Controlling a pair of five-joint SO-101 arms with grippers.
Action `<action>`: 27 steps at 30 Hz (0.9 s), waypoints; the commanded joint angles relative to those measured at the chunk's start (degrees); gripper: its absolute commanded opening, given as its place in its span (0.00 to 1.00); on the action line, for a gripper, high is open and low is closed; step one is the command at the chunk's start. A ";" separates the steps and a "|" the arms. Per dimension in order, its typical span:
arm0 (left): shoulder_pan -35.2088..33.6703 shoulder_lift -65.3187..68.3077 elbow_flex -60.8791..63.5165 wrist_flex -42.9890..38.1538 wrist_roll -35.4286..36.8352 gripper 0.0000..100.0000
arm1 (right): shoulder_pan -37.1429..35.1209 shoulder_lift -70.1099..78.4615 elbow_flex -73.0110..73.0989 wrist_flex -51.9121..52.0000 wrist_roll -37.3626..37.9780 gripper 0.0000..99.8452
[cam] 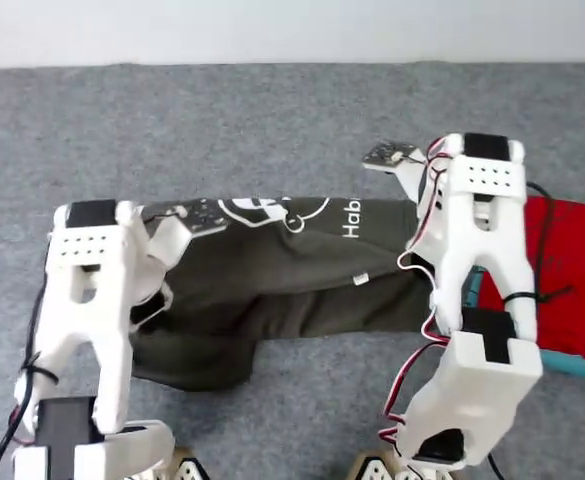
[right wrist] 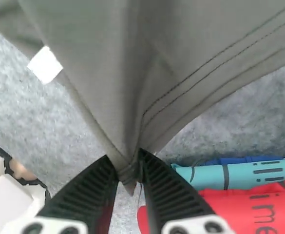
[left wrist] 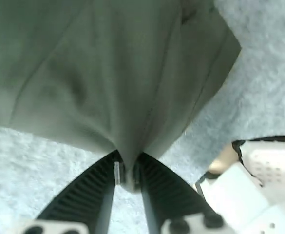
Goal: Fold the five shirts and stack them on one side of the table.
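Shirt (cam: 292,280) in left tool (left wrist: 128,165), right tool (right wrist: 127,165)

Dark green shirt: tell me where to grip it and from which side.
Grip a bunched edge at each end, one gripper per end, coming from the arms' side of the table. The dark green shirt lies stretched crosswise as a long band, so end holds keep it spread. The left gripper and right gripper each pinch such an edge now.
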 commanded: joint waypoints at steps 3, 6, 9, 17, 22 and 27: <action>-5.45 -4.84 3.47 1.76 -4.92 0.00 | 1.89 -4.70 1.85 2.42 4.13 0.01; -5.36 -6.68 6.81 1.85 -5.63 0.00 | 1.45 -7.69 6.15 2.33 6.77 0.01; -3.08 -8.35 10.24 1.85 -5.98 0.00 | 1.01 -9.45 9.23 2.07 7.65 0.01; -0.53 -9.05 13.14 1.67 -6.07 0.03 | 1.01 -8.22 10.02 1.89 7.65 0.01; -0.70 -9.49 12.09 1.32 -6.07 0.08 | 1.54 -9.80 9.93 2.15 6.24 0.13; -0.70 -9.49 9.10 1.41 -2.90 0.09 | 2.07 -14.64 9.93 1.98 2.46 0.22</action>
